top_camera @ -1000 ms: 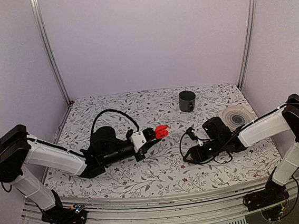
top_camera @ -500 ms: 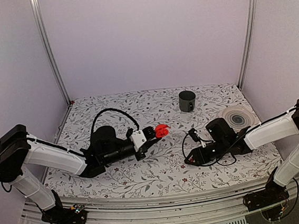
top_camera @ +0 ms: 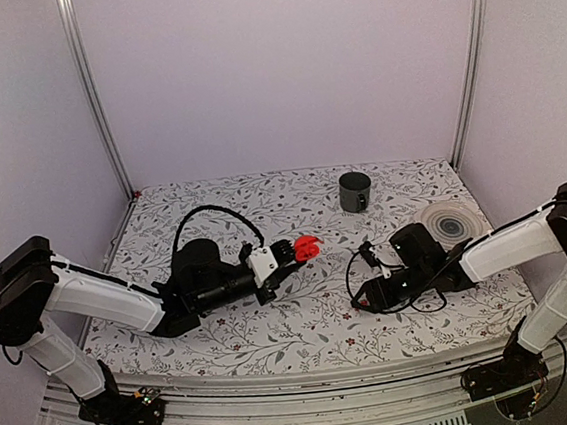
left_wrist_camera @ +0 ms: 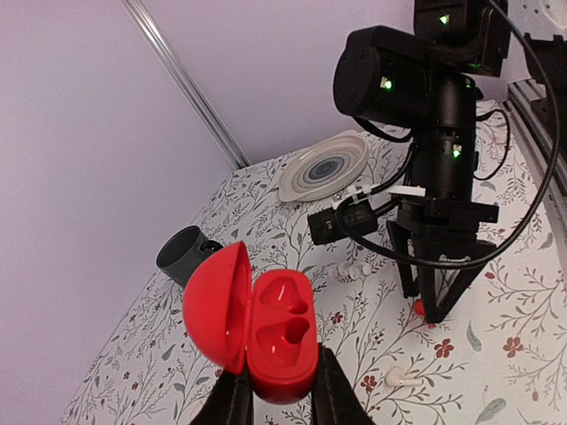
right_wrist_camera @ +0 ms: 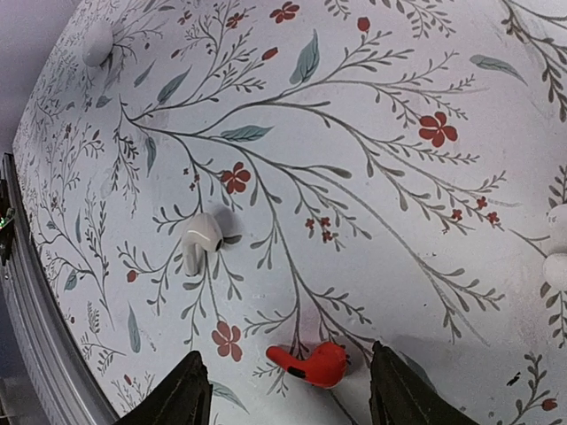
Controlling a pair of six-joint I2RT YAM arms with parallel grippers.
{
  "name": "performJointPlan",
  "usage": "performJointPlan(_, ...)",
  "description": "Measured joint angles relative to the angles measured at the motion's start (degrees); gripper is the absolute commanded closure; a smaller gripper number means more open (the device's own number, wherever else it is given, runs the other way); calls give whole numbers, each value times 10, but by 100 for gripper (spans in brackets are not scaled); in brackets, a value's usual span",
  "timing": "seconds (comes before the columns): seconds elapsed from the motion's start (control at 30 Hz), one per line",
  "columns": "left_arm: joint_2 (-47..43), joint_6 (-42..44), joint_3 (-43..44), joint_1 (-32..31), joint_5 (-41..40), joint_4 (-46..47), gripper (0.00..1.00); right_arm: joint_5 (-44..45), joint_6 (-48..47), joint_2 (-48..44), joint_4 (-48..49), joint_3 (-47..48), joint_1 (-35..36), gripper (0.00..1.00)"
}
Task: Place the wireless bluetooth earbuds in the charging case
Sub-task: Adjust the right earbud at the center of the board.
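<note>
Case aloft, earbud below.
My left pincer (left_wrist_camera: 282, 391) clamps the open red charging case (left_wrist_camera: 279, 341) over mid-table; my right pincer (right_wrist_camera: 288, 394) stands apart, straddling a red earbud (right_wrist_camera: 312, 364) on the tablecloth (right_wrist_camera: 381, 186), a white earbud (right_wrist_camera: 201, 237) nearby.

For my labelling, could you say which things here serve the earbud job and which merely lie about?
Job: red charging case, lid open; red earbud.
Lying about, probably: white earbuds, grey mug, ringed plate.
</note>
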Motion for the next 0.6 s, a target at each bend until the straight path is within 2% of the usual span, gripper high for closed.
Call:
performJointPlan(0.3,0,0,0,0,0,0,100,-21,-21,60,49,25,-3,37)
performJointPlan(0.6,0,0,0,-1,-2,0,100,-43,-18,47,66,1,-3,36)
